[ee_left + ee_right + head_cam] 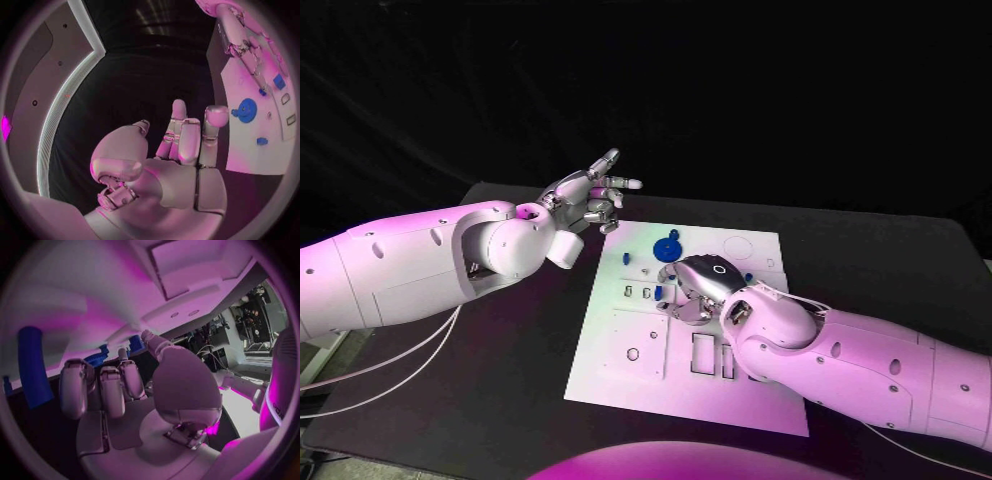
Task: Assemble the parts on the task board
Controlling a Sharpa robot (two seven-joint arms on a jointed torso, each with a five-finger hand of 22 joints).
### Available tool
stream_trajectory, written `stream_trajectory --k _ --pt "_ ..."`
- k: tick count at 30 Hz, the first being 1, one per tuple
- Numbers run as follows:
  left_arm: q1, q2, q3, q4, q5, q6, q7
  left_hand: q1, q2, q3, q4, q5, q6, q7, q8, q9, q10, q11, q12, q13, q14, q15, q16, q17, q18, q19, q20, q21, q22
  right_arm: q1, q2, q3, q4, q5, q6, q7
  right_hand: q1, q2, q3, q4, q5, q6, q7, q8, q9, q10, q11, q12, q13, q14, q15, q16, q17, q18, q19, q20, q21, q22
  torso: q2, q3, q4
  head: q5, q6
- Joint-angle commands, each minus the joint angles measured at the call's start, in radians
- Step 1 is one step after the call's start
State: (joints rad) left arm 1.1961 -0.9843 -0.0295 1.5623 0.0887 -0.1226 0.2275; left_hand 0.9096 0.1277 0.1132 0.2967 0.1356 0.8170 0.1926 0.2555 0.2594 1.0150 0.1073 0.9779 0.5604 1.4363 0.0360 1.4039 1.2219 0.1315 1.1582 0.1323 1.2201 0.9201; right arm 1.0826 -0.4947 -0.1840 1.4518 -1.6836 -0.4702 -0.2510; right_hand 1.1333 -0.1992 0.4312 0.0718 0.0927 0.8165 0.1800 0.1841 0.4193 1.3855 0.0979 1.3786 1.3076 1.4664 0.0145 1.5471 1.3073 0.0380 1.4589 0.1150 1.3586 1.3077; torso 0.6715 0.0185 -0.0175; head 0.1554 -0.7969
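Currently: right hand (697,285) works over the task board (632,370); left hand (589,195) waits raised off it.

Right hand hovers palm-down over the board's middle, fingers curled toward the surface just below the round blue part (668,246). From the right wrist view its fingers (112,390) bend in close to the board near small blue parts (100,357), but whether they pinch anything I cannot tell. Left hand hovers past the board's far-left corner, fingers loosely apart and pointing up, holding nothing, likely parked clear so the right has room. Other small blue parts (626,257) stand in the board's upper area, near the round one.
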Motion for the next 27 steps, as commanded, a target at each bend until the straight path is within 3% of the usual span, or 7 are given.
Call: stream_trajectory --k 1,10,14,20,21,25,27 --pt "0.001 0.001 0.001 0.0 -0.013 0.019 0.004 0.011 -0.001 -0.006 -0.002 0.001 -0.003 -0.001 -0.003 -0.001 -0.007 0.0 -0.007 -0.001 0.008 -0.001 0.006 0.001 0.001 0.007 0.002 0.005 0.001 -0.001 -0.009 0.0 0.016 -0.012 -0.034 -0.006 0.004 -0.009 -0.009 0.002 0.005 -0.007 0.001 -0.006 -0.001 -0.007 -0.001 -0.005 0.061 0.087 0.006 -0.004 0.189 0.012 -0.001 0.008 -0.005 0.164 -0.001 0.0002 -0.0001 0.0 0.0" --pt "0.001 0.003 0.001 -0.011 -0.092 0.015 -0.013 0.062 -0.027 -0.017 -0.007 0.002 -0.003 -0.001 -0.001 -0.004 -0.007 0.0 -0.007 -0.009 0.01 0.0 0.01 0.002 0.0 0.012 0.001 0.007 0.003 0.019 -0.094 0.008 0.116 0.032 -0.081 0.022 0.039 0.005 -0.088 0.034 0.011 -0.016 0.004 -0.003 0.001 -0.012 0.002 -0.005 0.055 0.085 0.01 -0.007 0.182 0.014 -0.003 0.012 -0.014 0.162 -0.004 0.0015 -0.0046 -0.007 0.01" --pt "0.002 0.008 0.001 -0.022 -0.209 0.002 -0.053 0.234 -0.112 -0.025 -0.034 0.0 -0.006 -0.001 0.001 -0.008 -0.017 -0.001 -0.013 -0.024 0.006 -0.001 0.007 -0.011 0.002 0.008 0.0 0.0 -0.008 0.06 -0.171 0.017 0.174 0.25 -0.095 0.116 0.071 0.019 -0.104 0.044 0.058 -0.001 0.0 0.01 0.005 -0.011 -0.002 -0.002 0.055 0.082 0.007 -0.012 0.172 0.021 -0.018 0.01 -0.048 0.149 -0.012 0.002 -0.0072 -0.01 0.023" --pt "0.002 0.022 0.001 -0.039 -0.416 -0.016 -0.199 0.299 -0.153 -0.053 -0.007 0.0 0.05 -0.018 0.045 0.006 -0.031 -0.013 -0.053 -0.053 -0.015 -0.012 -0.024 -0.067 0.013 -0.024 -0.008 -0.038 -0.065 0.141 -0.275 0.024 0.21 0.638 -0.063 0.213 0.083 0.042 -0.087 0.059 0.126 0.039 -0.012 0.046 0.017 -0.024 -0.013 -0.013 0.041 0.075 -0.003 -0.026 0.142 0.032 -0.041 0.002 -0.099 0.127 -0.023 0.0026 -0.0171 -0.012 0.032" --pt "0.002 0.026 0.001 -0.043 -0.459 -0.016 -0.231 0.286 -0.146 -0.065 -0.005 -0.001 0.097 -0.035 0.091 0.026 -0.024 -0.026 -0.058 -0.059 -0.017 -0.022 -0.029 -0.074 0.014 -0.024 -0.014 -0.042 -0.069 0.155 -0.292 0.025 0.21 0.689 -0.057 0.222 0.077 0.04 -0.088 0.065 0.13 0.049 -0.016 0.057 0.021 -0.024 -0.016 -0.013 0.04 0.075 -0.006 -0.026 0.143 0.032 -0.04 0.0 -0.101 0.127 -0.024 0.003 -0.0183 -0.013 0.033" --pt "0.003 0.045 0.001 -0.051 -0.603 0.039 -0.381 0.229 -0.117 -0.123 -0.002 -0.001 0.096 -0.065 0.208 0.108 0.009 -0.053 -0.039 -0.061 -0.002 -0.047 -0.027 -0.066 0.009 0.001 -0.038 -0.039 -0.054 0.189 -0.349 0.026 0.208 0.829 -0.039 0.254 0.069 0.035 -0.093 0.077 0.137 0.074 -0.028 0.088 0.036 -0.023 -0.026 -0.013 0.038 0.076 -0.014 -0.025 0.146 0.031 -0.036 -0.007 -0.097 0.129 -0.03 0.0039 -0.022 -0.018 0.033" --pt "0.01 0.058 0.001 -0.056 -0.649 0.111 -0.463 0.163 -0.084 -0.17 0.002 -0.007 0.071 -0.073 0.272 0.16 0.013 -0.059 -0.028 -0.058 0.038 -0.053 0.027 0.034 -0.01 0.068 -0.047 0.025 0.046 0.197 -0.37 0.027 0.207 0.877 -0.033 0.269 0.069 0.035 -0.093 0.08 0.139 0.08 -0.031 0.099 0.042 -0.023 -0.03 -0.013 0.037 0.077 -0.017 -0.025 0.146 0.03 -0.035 -0.01 -0.097 0.13 -0.031 0.0046 -0.0226 -0.02 0.036"
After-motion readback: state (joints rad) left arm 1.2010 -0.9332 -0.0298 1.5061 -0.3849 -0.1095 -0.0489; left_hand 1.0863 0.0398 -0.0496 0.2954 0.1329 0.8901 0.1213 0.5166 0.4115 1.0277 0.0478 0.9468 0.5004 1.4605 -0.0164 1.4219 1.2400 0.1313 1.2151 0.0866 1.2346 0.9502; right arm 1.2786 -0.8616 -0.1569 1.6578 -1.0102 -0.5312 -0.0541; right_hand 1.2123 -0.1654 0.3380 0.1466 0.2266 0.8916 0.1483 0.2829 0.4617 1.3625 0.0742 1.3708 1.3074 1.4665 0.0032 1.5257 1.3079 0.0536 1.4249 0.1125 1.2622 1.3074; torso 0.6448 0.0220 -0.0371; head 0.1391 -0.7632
